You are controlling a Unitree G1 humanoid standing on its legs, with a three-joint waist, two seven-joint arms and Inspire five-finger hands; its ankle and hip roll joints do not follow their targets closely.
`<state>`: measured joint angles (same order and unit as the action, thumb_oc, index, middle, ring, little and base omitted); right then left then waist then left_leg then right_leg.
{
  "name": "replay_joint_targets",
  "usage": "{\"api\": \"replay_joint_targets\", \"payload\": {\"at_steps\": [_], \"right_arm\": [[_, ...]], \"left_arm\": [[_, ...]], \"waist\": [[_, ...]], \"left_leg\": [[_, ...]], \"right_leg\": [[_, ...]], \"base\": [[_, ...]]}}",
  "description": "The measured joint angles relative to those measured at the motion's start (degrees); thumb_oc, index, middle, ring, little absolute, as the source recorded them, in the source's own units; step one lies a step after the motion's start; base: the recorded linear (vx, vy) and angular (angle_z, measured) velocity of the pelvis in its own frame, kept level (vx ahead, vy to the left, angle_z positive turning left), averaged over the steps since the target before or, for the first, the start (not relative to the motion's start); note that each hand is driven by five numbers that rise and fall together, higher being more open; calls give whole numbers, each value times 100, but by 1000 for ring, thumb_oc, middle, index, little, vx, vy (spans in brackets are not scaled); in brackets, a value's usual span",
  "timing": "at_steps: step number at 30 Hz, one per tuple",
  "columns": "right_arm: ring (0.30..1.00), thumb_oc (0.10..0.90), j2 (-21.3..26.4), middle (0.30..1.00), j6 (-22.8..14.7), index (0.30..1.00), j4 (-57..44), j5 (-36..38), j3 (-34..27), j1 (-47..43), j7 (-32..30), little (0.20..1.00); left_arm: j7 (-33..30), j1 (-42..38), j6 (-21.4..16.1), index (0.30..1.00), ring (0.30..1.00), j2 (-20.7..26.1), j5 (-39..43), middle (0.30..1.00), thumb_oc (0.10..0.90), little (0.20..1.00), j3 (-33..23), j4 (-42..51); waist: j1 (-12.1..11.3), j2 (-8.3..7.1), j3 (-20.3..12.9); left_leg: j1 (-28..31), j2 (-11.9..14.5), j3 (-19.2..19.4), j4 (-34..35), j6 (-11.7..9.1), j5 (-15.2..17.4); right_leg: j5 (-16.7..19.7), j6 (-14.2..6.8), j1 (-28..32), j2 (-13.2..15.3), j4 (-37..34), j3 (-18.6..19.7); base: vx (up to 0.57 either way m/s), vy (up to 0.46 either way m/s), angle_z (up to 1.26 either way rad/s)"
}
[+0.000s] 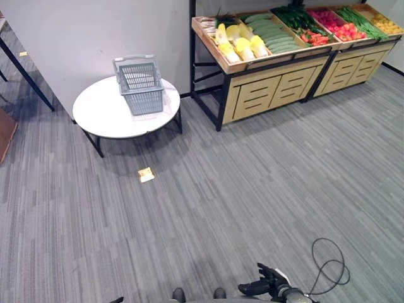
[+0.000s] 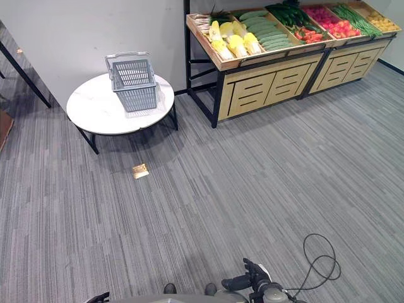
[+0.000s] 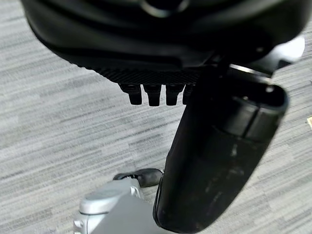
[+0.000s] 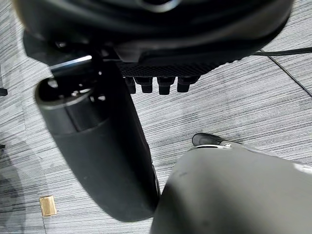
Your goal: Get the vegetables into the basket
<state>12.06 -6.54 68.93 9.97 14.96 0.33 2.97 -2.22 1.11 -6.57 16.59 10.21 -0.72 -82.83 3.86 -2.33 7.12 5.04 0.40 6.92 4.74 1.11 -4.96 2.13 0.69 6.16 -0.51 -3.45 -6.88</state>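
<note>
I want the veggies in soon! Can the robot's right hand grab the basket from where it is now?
Probably not. The right hand hangs low by the robot, while the basket sits on the round table across open carpet; nothing blocks the way.

A grey plastic basket [image 2: 133, 80] stands on the round white counter [image 2: 101, 110], toward the wall-side edge, its handle raised above the rim. Beside the counter, toward the wooden produce stand [image 2: 265, 79], grey carpet runs between the two. The stand's slanted trays hold yellow-white cabbages [image 2: 230, 39], then long green cucumbers [image 2: 268, 31], then red peppers and tomatoes [image 2: 328, 22] further from the counter. A small yellow card [image 2: 140, 170] lies on the carpet just in front of the counter. Well away from the counter, the right hand [image 2: 249, 279] hangs low with its dark fingers [image 2: 231, 283] straight, empty.
</note>
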Motion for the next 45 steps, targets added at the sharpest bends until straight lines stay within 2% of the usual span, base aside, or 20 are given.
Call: {"api": "replay_joint_targets", "payload": {"at_steps": [10,40,45], "right_arm": [[1000,900,-36,1000,11,1000,23,-17,6,-21,-154,1000],[1000,900,-36,1000,16,1000,48,-286,31,-69,-359,1000],[1000,900,-4,1000,13,1000,52,-286,44,-213,-393,1000]], "left_arm": [[-156,-212,-6,1000,1000,-303,91,1000,900,1000,229,351],[-278,-113,-6,1000,1000,-295,92,1000,900,1000,240,405],[-282,-164,-17,1000,1000,-288,94,1000,900,1000,262,483]], "waist": [[41,-9,2],[21,-24,28],[22,7,207]], "left_leg": [[84,-2,27,29,-18,14],[61,-3,9,30,-31,22],[-83,5,-19,12,-37,5]], "right_leg": [[5,-6,84,-4,-54,28],[31,7,113,-9,-142,13],[28,5,-35,-16,-44,4]], "base": [[17,3,-1],[1,-1,0],[-103,-31,1]]}}
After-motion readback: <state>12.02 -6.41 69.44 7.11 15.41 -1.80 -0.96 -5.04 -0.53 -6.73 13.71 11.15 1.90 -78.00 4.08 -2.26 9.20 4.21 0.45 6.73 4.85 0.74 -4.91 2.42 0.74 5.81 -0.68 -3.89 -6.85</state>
